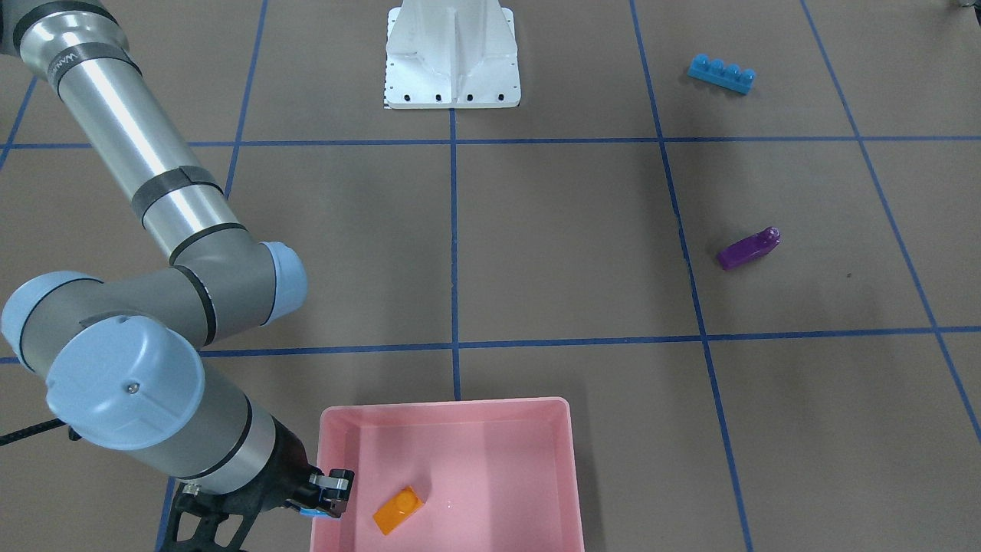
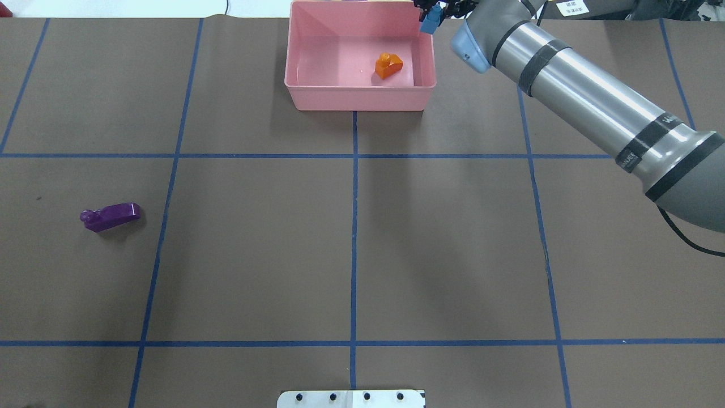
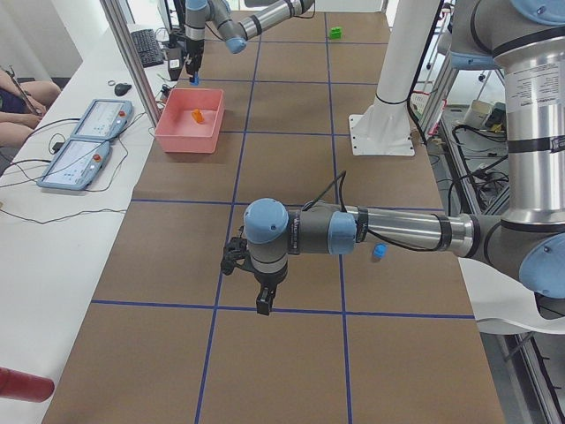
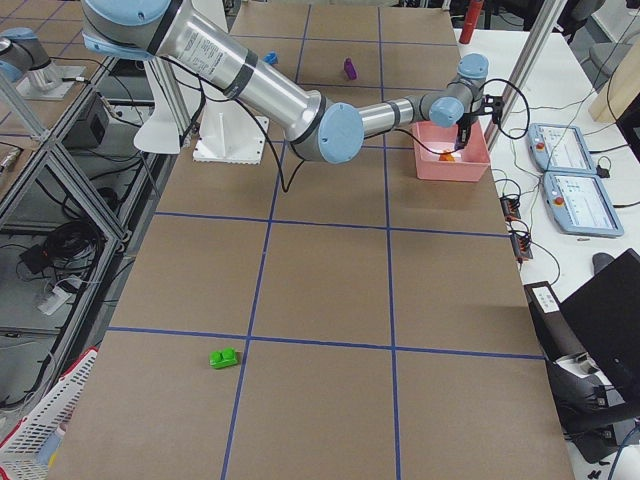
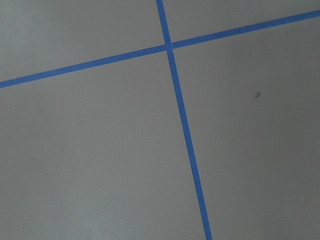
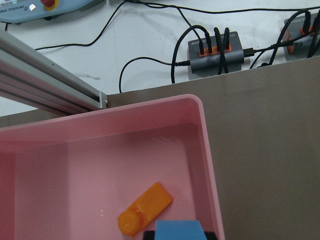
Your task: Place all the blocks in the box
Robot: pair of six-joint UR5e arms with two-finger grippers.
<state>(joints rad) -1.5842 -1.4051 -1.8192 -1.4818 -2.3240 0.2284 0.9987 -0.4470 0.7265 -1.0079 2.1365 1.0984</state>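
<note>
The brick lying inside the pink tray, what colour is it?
The brick is orange, clearest in the overhead exterior view.

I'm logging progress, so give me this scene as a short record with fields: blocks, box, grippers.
Inside box: orange block
On table: purple block, long blue block, green block
Right gripper: shut on small blue block, at the box's edge
Left gripper: above table; open or shut unclear
Not yet in box: four

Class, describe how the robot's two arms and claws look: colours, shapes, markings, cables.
The right arm and left arm are silver tubes with grey joints, round pale-blue caps and black bands; one right band carries small lettering. The right claw and left claw are black. Black cables trail both.
</note>
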